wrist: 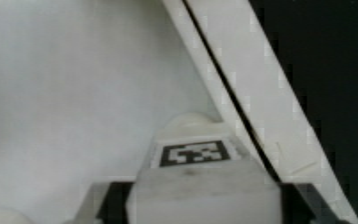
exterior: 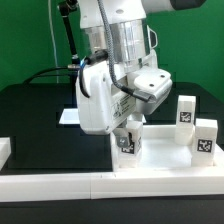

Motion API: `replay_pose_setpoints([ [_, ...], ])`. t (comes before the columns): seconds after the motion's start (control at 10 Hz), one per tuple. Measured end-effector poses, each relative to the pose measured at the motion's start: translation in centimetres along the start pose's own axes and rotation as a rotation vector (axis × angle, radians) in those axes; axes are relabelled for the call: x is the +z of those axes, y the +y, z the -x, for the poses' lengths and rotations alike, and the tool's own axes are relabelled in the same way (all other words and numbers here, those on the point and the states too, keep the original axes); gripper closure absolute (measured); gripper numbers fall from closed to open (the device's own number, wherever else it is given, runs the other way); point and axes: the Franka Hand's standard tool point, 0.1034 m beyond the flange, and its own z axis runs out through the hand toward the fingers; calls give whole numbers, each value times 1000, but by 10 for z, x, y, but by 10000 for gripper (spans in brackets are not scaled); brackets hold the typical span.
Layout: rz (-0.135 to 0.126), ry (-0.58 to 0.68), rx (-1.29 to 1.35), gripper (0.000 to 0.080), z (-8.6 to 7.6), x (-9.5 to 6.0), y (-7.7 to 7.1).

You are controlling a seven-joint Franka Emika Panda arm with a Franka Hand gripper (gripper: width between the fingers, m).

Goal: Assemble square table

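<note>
Gripper [exterior: 130, 128] pointing down over the near part of the black table [exterior: 35, 110], jaws part-way closed on a white block leg [exterior: 129, 141] with a black-and-white tag on its face. Held upright, fingers [wrist: 114, 203] dark at either flank of the leg [wrist: 197, 165] in the wrist view, tag facing the camera there. The leg's lower end rests on the white surface beneath.

Under and behind the leg, the square tabletop [wrist: 69, 100], a broad pale surface filling much of the wrist view, its raised rim running as a long white strip beside a dark gap. In the exterior view most of the tabletop [exterior: 68, 117] visible at three to four o'clock from the gripper, not hidden by the white arm housing.

Two more tagged legs upright at three o'clock from the gripper: one [exterior: 186, 110] farther back, one [exterior: 204, 137] nearer the camera, close together, well apart from the held leg.

Long white border bar [exterior: 150, 160] along the front at six o'clock, another short white piece [exterior: 4, 150] at the exterior view's left edge. Green backdrop [exterior: 25, 30] behind, black cable [exterior: 40, 72] trailing at ten o'clock.
</note>
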Motion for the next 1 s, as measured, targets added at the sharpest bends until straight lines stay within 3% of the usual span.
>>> replay_pose_setpoints([
  [0.2,1,0,-4,499,0,1,0],
  [0.3,3,1,-7,324,1,1,1],
  [0.4,9,1,-14,202,3,2,4],
  [0.5,3,-7,-31,202,7,-6,5],
  [0.8,-27,-71,-41,154,22,-57,16],
  [0.9,-19,-86,-48,151,27,-69,19],
  [1.0,7,-92,-50,151,27,-74,22],
])
